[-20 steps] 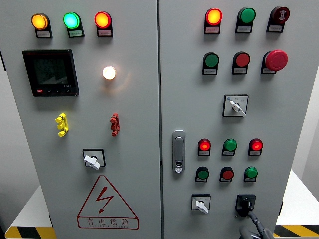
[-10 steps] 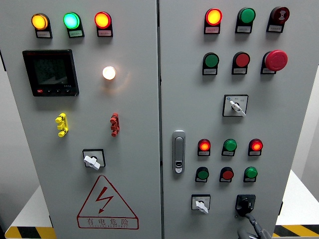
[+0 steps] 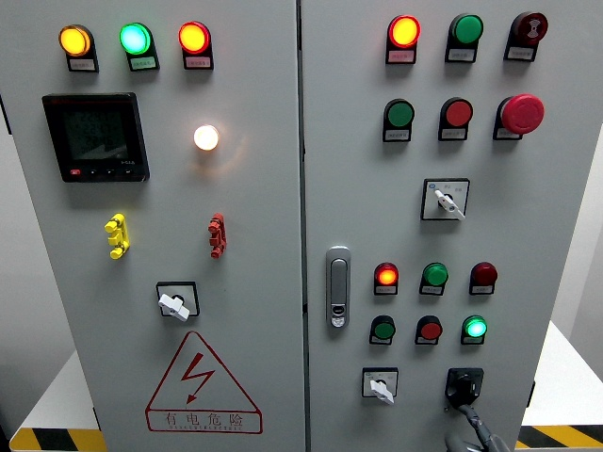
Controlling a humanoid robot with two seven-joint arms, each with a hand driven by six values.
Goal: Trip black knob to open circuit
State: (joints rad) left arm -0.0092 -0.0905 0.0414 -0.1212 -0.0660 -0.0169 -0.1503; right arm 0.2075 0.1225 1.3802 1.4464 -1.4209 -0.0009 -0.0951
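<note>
On the left door the three lamps (image 3: 134,39) at the top are glowing amber, green and red, and below them the white lamp (image 3: 206,137) is shining beside the dark meter (image 3: 95,137); nothing here is needing any touch. The left hand is not showing at all. Going to the right door, the red lamp (image 3: 386,275) is glowing while the lamp at the end of that row (image 3: 483,274) is looking dark, and the green lamp (image 3: 475,328) under it is shining bright, so I am judging that the circuit is probably already tripping open. The black knob (image 3: 464,387) is sitting at the lower right of this door, just beside the white selector (image 3: 380,385). The right hand (image 3: 479,431) is reaching up from the bottom edge, with a fingertip (image 3: 468,411) touching or almost touching the underside of the knob; I cannot tell if the fingers are spread or pinching. To do it well, the hand should be turning firmly until the detent, without slipping onto the neighbour selector.
</note>
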